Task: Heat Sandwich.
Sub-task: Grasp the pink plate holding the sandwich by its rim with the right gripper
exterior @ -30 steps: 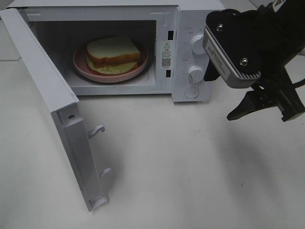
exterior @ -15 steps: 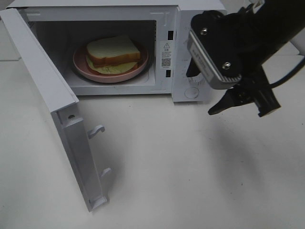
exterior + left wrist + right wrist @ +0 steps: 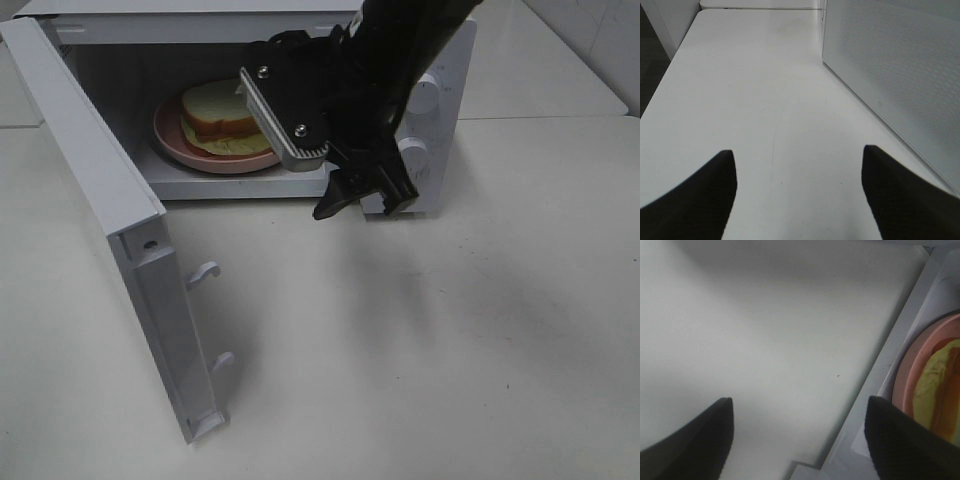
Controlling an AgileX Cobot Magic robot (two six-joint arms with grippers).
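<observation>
A: Logging position first. Where is the sandwich [image 3: 222,112] sitting?

B: It is lying on the pink plate [image 3: 176,143] inside the microwave [image 3: 455,140], towards the right of the cavity. The door [image 3: 90,170] is hanging wide open on the left, reaching out to the near side.

A: Grippers?

B: The right gripper [image 3: 362,207] is hovering just in front of the cavity opening, with its jaws standing apart and carrying nothing. The left gripper [image 3: 797,150] is showing only in its own wrist view. Its jaws are apart too and it is empty, hanging over the bare surface [image 3: 765,90] beside a white perforated panel. I am not managing to tell which panel that is.

A: Handling notes for the sandwich?

B: I am judging it light and soft. The bread is likely to squash under any pinch. The slices are only resting on the pale filling, so a tilt risks them sliding. If it needs moving, I am advising taking the plate by its near rim, keeping it level, and leaving the bread alone.

A: Counts?

B: I am counting one sandwich, one plate and one microwave. Its one door is carrying two hooks [image 3: 203,272], and two knobs [image 3: 428,97] are sitting on the right-hand panel. Two grippers in all.
</observation>
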